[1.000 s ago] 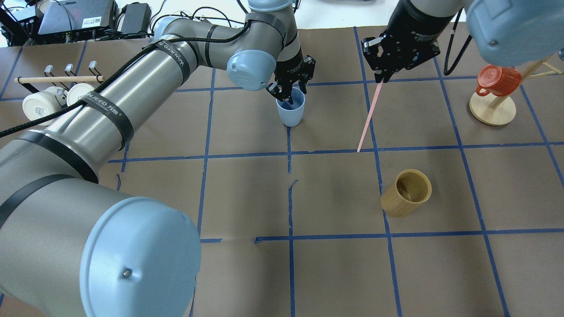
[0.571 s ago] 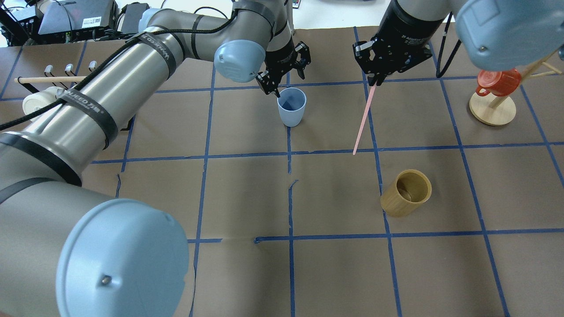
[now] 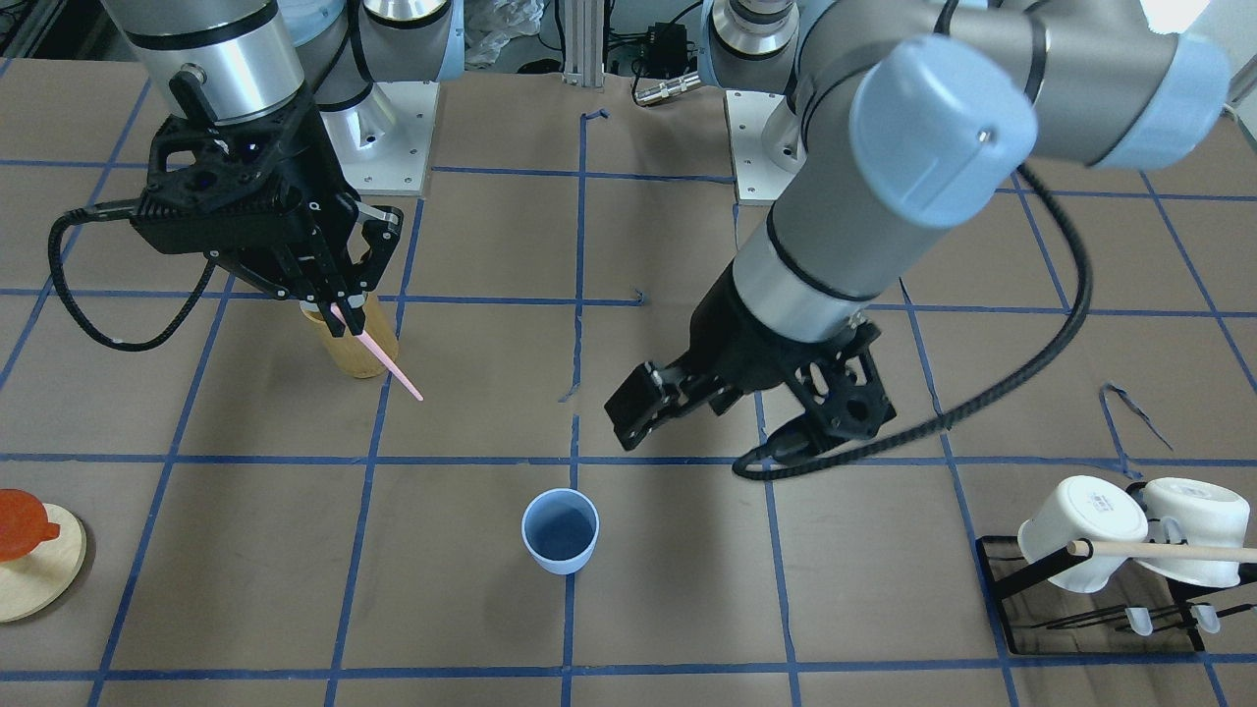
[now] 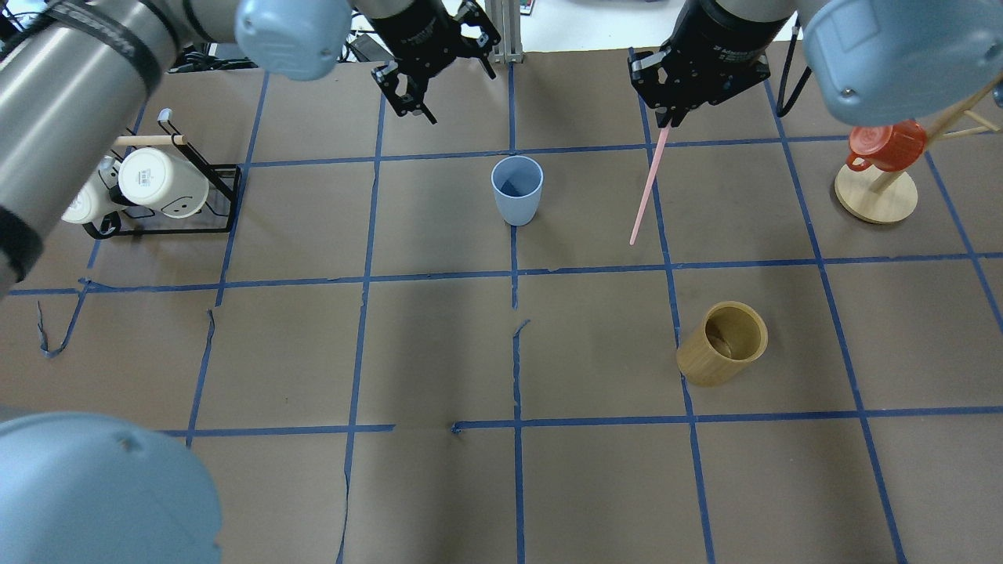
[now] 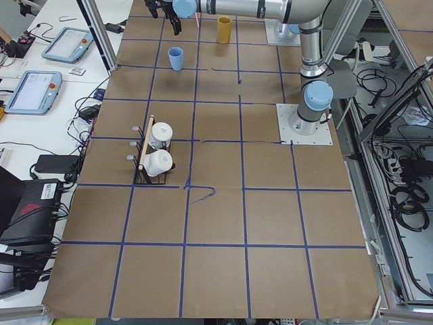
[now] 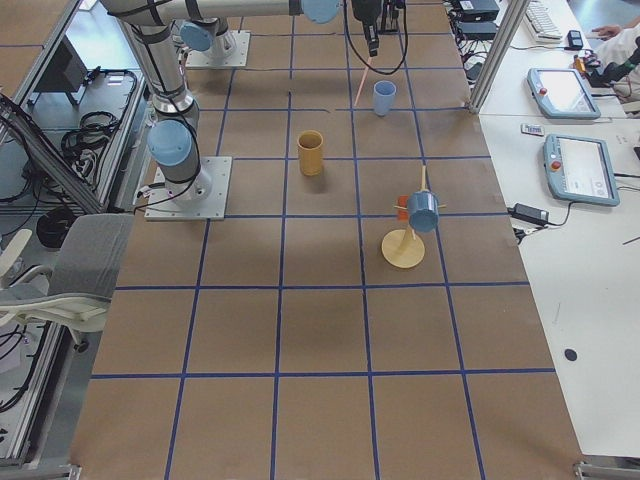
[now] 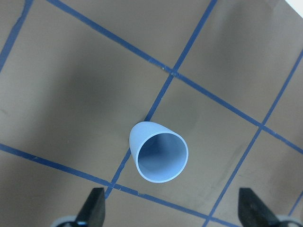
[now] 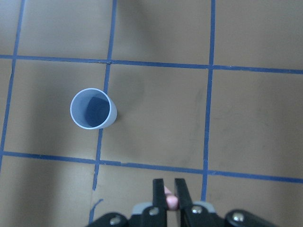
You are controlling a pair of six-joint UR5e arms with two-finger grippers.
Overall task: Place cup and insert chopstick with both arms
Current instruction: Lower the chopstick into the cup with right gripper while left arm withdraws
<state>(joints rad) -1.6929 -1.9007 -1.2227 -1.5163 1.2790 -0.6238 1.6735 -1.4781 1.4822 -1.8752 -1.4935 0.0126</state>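
Observation:
The light-blue cup [image 4: 517,189] stands upright and alone on the brown table, also seen in the front view [image 3: 560,530] and both wrist views [image 7: 160,153] [image 8: 93,109]. My left gripper [image 4: 458,90] [image 7: 173,213] is open and empty, raised above and behind the cup [image 3: 707,447]. My right gripper [image 4: 666,119] is shut on the top end of the pale pink chopstick [image 4: 647,184], which hangs slanted in the air to the cup's right [image 3: 388,368]. In the right wrist view the stick's pink end [image 8: 170,202] shows between the closed fingers.
A tan bamboo cylinder [image 4: 722,342] stands right of centre, under the right gripper in the front view [image 3: 354,349]. A black rack with white mugs and a wooden dowel [image 4: 157,182] sits far left. A red mug on a wooden stand [image 4: 885,145] is far right.
My left gripper has let go of the cup, risen and drawn back toward the far left. My right gripper has lifted the chopstick a little and shifted slightly left.

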